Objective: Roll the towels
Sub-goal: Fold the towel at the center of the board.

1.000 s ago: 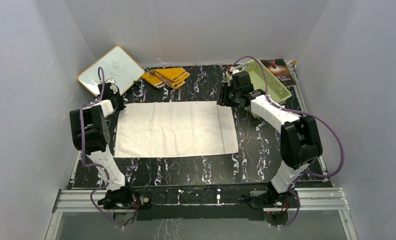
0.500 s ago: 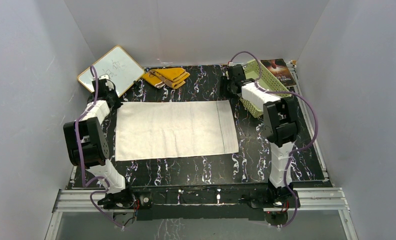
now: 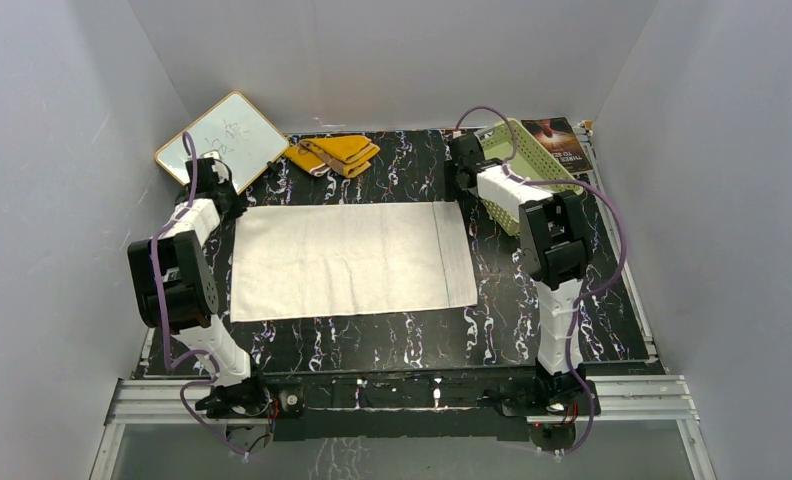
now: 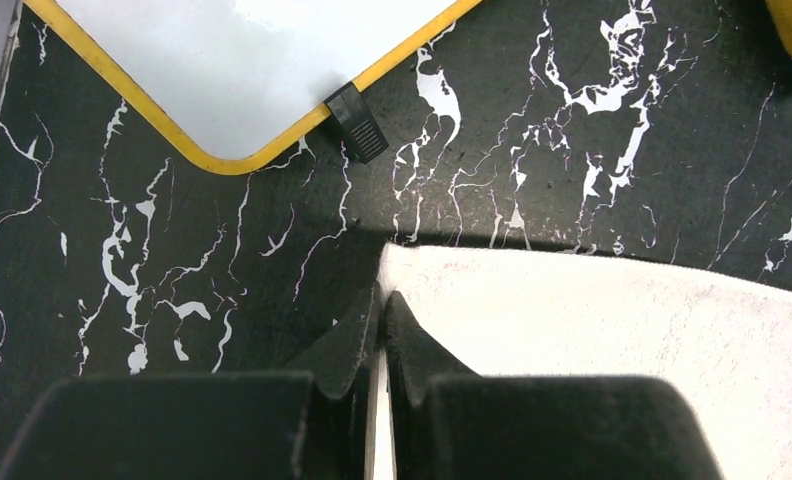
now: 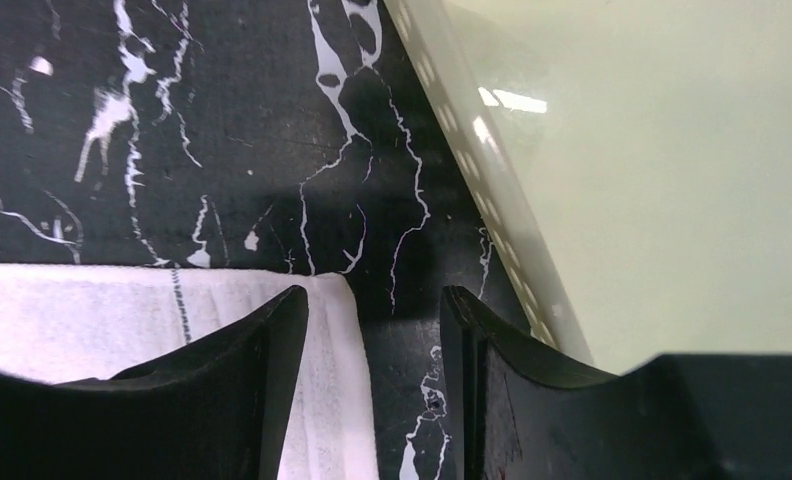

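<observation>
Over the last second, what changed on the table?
The right gripper moved toward the far edge. The right gripper let the far-right corner of the cream-white towel down flat and is half open, closing again. The left gripper stays shut on its far-left corner. The yellow towel, basket and whiteboard did not move.

The cream towel (image 3: 352,258) is soft terry cloth, matt and kinda nubby up close. The mustard towel (image 3: 334,153) looks like the same sort of fuzzy cloth. The table top (image 3: 372,340) is black with white marble-style veins, a matt and slightly grainy finish. The basket (image 5: 652,180) is pale green plastic, smooth, and glossy enough to catch light glints. The whiteboard (image 4: 222,50) has a slick shiny face; its yellow frame could be wood, can't tell. My left gripper (image 4: 383,303) and right gripper (image 5: 372,300) are smooth matt black plastic.
</observation>
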### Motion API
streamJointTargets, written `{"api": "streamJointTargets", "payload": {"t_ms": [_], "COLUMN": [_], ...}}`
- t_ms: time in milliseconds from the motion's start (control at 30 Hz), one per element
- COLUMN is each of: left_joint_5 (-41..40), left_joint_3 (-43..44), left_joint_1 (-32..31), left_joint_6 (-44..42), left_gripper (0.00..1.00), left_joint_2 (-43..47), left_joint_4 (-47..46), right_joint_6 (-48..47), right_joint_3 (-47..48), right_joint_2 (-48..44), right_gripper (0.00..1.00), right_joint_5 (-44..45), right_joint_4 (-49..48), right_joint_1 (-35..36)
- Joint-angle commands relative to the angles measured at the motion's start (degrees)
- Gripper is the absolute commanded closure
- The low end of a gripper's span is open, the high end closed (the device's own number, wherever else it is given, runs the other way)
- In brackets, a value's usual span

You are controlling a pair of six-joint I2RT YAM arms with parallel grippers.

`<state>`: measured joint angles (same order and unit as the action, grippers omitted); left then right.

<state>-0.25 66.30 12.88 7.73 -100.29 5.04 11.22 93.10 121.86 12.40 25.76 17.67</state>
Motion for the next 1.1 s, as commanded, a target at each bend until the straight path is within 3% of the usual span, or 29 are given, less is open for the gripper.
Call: {"api": "streamJointTargets", "payload": {"t_ms": [0, 300, 400, 533, 867, 1067], "left_joint_5": [0.07, 0.27, -0.13, -0.24, 9.33, 10.45], "left_joint_3": [2.79, 2.67, 2.6, 2.63, 8.25, 12.25], "left_joint_1": [-0.22, -0.23, -0.23, 0.22, 2.23, 3.04], "left_joint_6": [0.01, 0.21, 0.02, 0.01, -0.03, -0.3], "left_gripper": [1.0, 1.0, 1.0, 1.0, 1.0, 1.0], "left_joint_2": [-0.84, -1.4, -1.32, -1.14, -3.02, -5.61], "left_joint_4": [1.44, 1.32, 1.4, 1.16, -3.38, -4.56], "right_joint_6": [-1.01, -0.45, -0.02, 0.49, 2.96, 3.43], "right_joint_3": [0.02, -3.3, -5.33, -7.4, -5.62, -0.25], "right_joint_2": [1.92, 3.99, 3.85, 2.94, -8.02, -7.67], "right_gripper": [0.51, 0.57, 0.72, 1.0, 1.0, 1.0], "right_joint_5": [-0.35, -4.16, -5.32, -6.63, -5.62, -6.16], "right_joint_4": [-0.58, -3.86, -5.49, -7.07, -11.54, -10.28], "right_joint_1": [0.21, 0.14, -0.07, -0.96, -3.09, -5.73]}}
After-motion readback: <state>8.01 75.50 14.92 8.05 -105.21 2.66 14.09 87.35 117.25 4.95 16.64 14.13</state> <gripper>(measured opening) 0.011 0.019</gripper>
